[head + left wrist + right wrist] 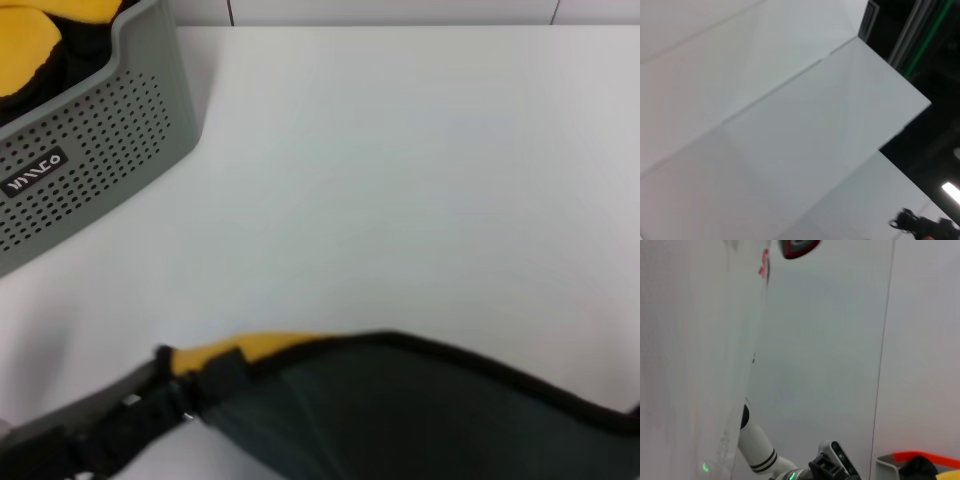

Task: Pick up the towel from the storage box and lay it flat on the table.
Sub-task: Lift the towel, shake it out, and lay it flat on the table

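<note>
The only lettering I can find sits on the storage box [95,140], on the perforated grey wall that faces me in my head view. It is a small dark label [33,173] with white logo letters, tilted along the wall. The letters are too blurred for me to spell out with any certainty; I cannot tell what the brand reads. In my right wrist view there is a small red mark [763,266] on a pale panel, but I cannot read it as any letter or number.
</note>
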Controlling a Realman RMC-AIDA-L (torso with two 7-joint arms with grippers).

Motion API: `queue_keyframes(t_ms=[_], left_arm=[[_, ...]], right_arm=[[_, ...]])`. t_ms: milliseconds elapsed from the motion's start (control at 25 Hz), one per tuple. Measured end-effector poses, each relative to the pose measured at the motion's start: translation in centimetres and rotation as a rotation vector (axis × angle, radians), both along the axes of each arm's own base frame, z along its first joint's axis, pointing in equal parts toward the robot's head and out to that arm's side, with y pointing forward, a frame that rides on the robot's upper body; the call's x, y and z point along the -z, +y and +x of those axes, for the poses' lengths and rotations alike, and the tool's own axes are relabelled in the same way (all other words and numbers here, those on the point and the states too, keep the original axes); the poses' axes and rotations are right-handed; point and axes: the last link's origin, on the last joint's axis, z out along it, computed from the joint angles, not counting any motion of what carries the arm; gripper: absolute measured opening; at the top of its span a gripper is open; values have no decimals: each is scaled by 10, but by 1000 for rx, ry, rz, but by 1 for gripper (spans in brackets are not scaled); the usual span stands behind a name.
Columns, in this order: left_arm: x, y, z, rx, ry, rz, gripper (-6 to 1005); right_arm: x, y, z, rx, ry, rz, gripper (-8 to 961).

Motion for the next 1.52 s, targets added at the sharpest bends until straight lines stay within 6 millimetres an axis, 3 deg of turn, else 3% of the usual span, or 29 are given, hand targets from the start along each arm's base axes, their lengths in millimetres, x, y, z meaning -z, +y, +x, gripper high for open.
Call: queue_keyframes(t_ms=[80,240,520,720,960,1280,1520], left_arm=[[10,0,-2,-12,5,-17,9],[25,19,-9,-92,16,-14,9],[52,75,8,-144,106,-7,9],[59,107,5,-272,167,12,10],[62,135,-11,-445,251,55,9],[56,144,-11,-467,237,105,10],[28,108,-1,-275,86,66,10]], right_arm=[[9,7,10,49,13,-17,-2],[32,33,25,143,24,-21,-2],[65,76,31,255,-45,15,-2],[83,102,35,344,-122,41,-2],[91,124,54,488,-235,133,-3],[89,142,59,551,-267,217,-3],[60,114,32,346,-156,108,-3]])
